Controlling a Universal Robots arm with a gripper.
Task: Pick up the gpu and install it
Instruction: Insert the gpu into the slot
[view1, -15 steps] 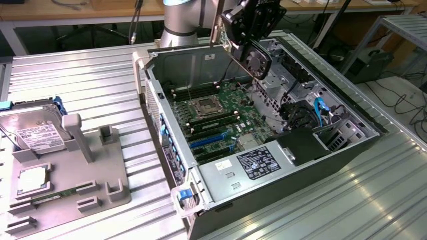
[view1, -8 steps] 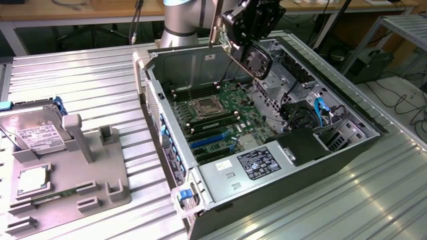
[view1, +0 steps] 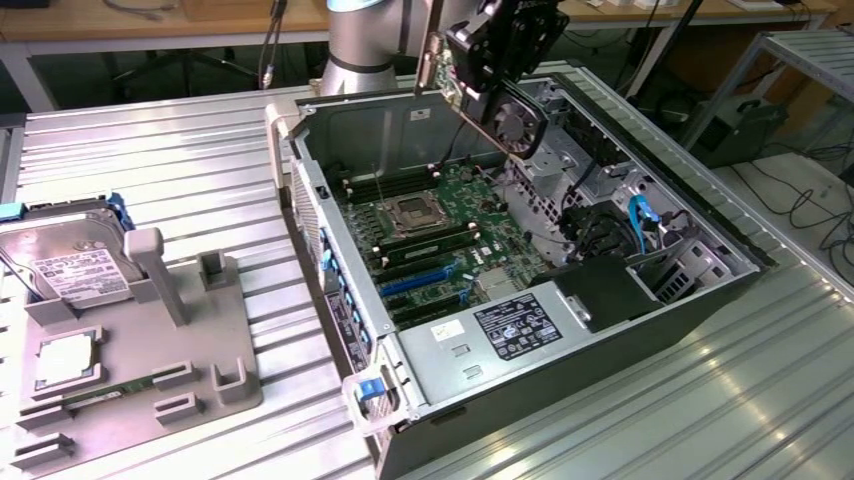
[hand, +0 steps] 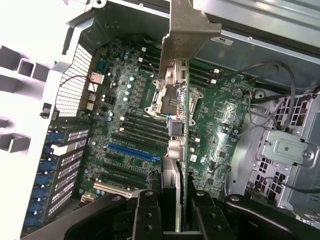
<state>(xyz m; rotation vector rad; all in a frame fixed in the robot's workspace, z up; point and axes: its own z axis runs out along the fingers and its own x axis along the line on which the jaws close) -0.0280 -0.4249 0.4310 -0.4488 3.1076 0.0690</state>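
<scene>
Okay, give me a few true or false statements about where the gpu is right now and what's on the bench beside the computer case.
1. The gripper has its jaws shut on the gpu, above the open computer case. True.
2. The gpu is seated in the blue slot. False: it hangs in the air above the motherboard.
3. A hard drive sits on the grey fixture at the exterior view's left. True.
4. The case's side is closed. False: it is open, and the motherboard is in plain sight.
</scene>
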